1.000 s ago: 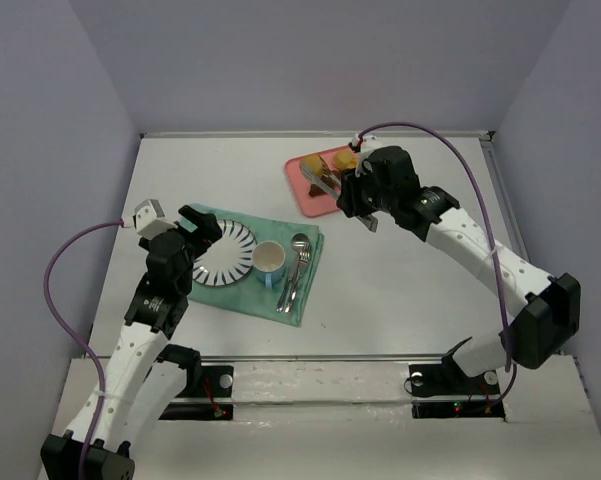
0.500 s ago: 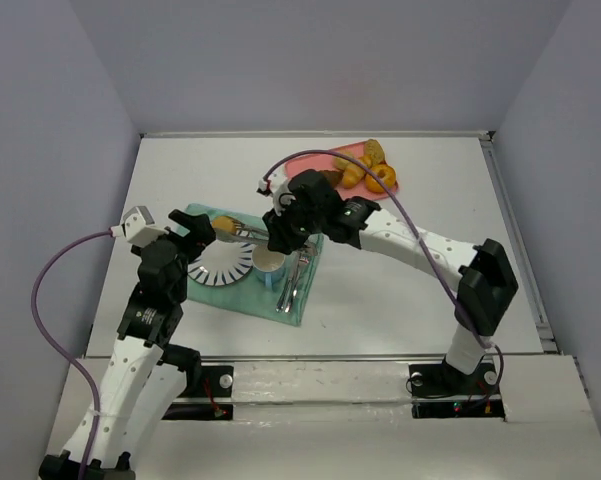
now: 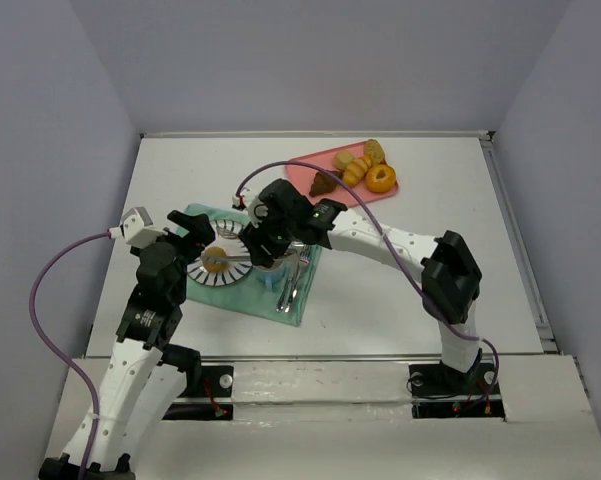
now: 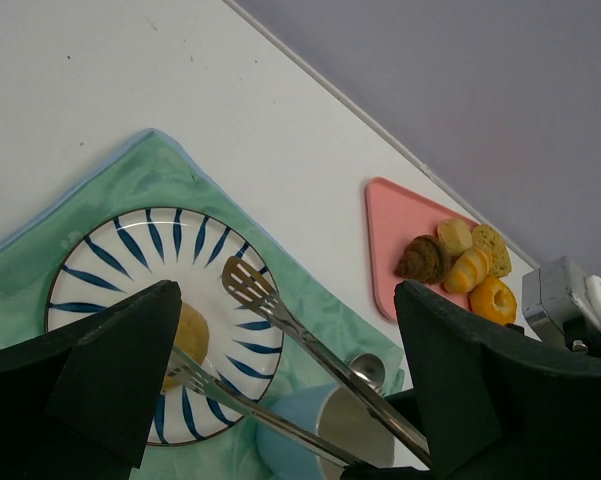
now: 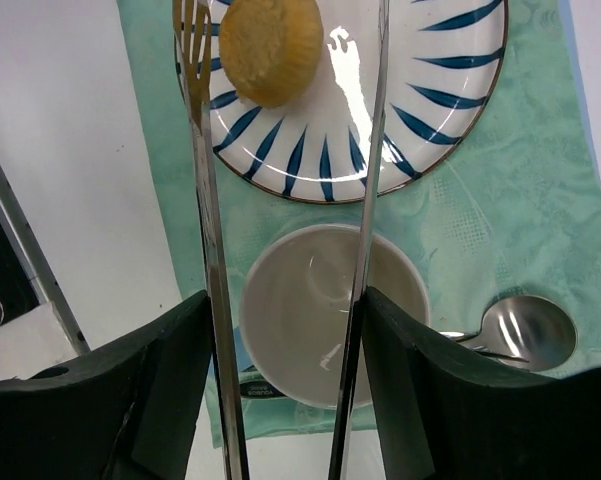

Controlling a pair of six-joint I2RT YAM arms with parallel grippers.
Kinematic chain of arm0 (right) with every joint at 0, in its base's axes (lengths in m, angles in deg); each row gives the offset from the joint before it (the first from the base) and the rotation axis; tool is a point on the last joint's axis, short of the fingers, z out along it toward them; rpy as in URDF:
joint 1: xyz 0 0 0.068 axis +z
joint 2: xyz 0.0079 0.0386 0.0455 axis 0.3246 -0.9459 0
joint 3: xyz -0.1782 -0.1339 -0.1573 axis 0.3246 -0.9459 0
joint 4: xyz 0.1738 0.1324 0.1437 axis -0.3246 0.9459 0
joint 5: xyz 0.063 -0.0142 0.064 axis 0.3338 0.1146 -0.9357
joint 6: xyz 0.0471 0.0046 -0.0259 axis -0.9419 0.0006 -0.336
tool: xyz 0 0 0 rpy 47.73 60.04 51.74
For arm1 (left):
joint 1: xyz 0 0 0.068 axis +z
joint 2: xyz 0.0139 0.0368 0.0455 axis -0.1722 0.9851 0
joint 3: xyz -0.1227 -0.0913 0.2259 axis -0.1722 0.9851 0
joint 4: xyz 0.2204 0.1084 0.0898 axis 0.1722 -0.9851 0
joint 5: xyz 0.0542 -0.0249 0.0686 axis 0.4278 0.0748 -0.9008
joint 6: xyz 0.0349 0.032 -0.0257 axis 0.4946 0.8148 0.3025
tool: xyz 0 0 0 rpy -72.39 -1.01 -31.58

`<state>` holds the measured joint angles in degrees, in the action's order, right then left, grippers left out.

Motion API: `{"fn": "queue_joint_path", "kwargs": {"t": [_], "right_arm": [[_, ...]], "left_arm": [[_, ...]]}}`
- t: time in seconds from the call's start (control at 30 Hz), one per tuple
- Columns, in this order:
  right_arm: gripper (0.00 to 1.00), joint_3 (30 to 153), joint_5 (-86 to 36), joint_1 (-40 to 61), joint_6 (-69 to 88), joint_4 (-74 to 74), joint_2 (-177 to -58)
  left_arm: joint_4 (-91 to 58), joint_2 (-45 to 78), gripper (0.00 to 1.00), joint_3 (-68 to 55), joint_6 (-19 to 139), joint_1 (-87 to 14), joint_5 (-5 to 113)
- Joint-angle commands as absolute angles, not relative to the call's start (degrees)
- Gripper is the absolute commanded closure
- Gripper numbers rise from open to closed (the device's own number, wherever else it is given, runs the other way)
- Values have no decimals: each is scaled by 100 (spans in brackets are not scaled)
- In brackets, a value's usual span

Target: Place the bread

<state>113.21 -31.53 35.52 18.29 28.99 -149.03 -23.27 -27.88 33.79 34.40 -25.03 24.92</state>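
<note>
One round bun lay on the striped plate, between the spread arms of the tongs clamped in the right gripper. One brown pastry sat among five pieces on the pink tray. The left gripper hung with fingers apart.

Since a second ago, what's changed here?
The right gripper swung its tongs from the pink tray to the striped plate, carrying the round bun, which now lies on the plate between the spread blades. The left gripper, open, hardly moved. The cup, spoon and cloth are unchanged. The chocolate pastry is still on the tray.
</note>
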Motion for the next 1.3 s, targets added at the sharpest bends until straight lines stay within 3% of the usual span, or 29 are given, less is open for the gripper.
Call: {"fn": "queue_joint_path", "kwargs": {"t": [0.0, 0.2, 0.47, 0.67, 0.83, 1.27], "right_arm": [[36, 11661, -3067, 3555, 1844, 2871, -14680], [41, 11784, -2725, 3555, 1669, 2828, -14610], [45, 11785, -1196, 3319, 1028, 2643, -13986], [45, 11031, -528, 2370, -263, 2502, -13284], [42, 10230, 904, 2123, -1696, 2502, -13010], [37, 10440, 1195, 2123, -3051, 2502, -13783]], "left_arm": [[-2199, -2834, 1, 3200, 3401, -2503, 2378], [-2199, -2887, 1, 3209, 3427, -2503, 2414], [-2164, -2843, 1, 3235, 3419, -2503, 2396], [-2181, -2782, 1, 3209, 3419, -2503, 2422], [-2173, -2826, 1, 3227, 3392, -2503, 2387], [-2146, -2702, 1, 3235, 3384, -2503, 2422]]}}
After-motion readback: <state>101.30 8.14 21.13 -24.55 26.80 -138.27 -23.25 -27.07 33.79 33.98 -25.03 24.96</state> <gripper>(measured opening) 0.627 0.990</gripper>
